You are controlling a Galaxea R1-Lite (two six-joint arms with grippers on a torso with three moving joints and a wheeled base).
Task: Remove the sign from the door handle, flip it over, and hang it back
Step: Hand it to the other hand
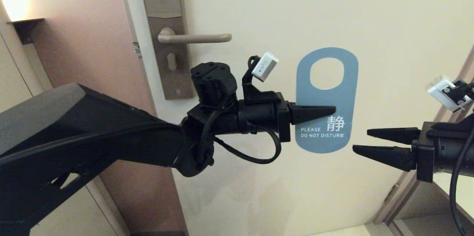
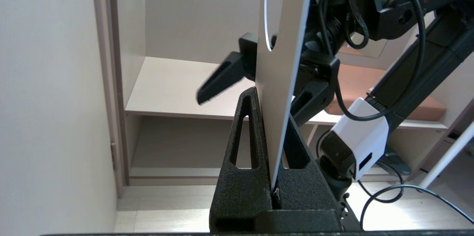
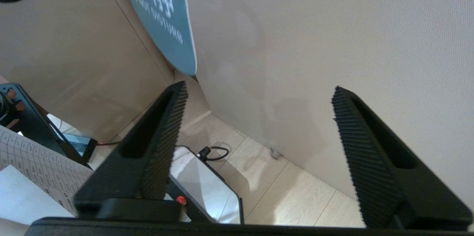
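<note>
The sign (image 1: 350, 99) hangs upright in the air in front of the door, off the handle, with its blue "DO NOT DISTURB" face toward me and the oval hole at the top. My left gripper (image 1: 331, 110) is shut on the sign's left edge at mid-height. The left wrist view shows the sign (image 2: 285, 43) edge-on, pinched between those fingers (image 2: 270, 106). My right gripper (image 1: 361, 140) stands open just right of the sign's lower end, touching nothing. Its wrist view shows wide-apart fingers (image 3: 259, 87) below the sign's lower tip (image 3: 163, 17). The door handle (image 1: 196, 37) is bare, up and to the left.
The cream door (image 1: 389, 13) fills the background, and the tall backplate (image 1: 168, 25) holds the handle. A pink wall (image 1: 85, 43) lies to the left. A shelf niche (image 2: 177, 84) stands behind the right arm. The tiled floor (image 3: 281, 191) is below.
</note>
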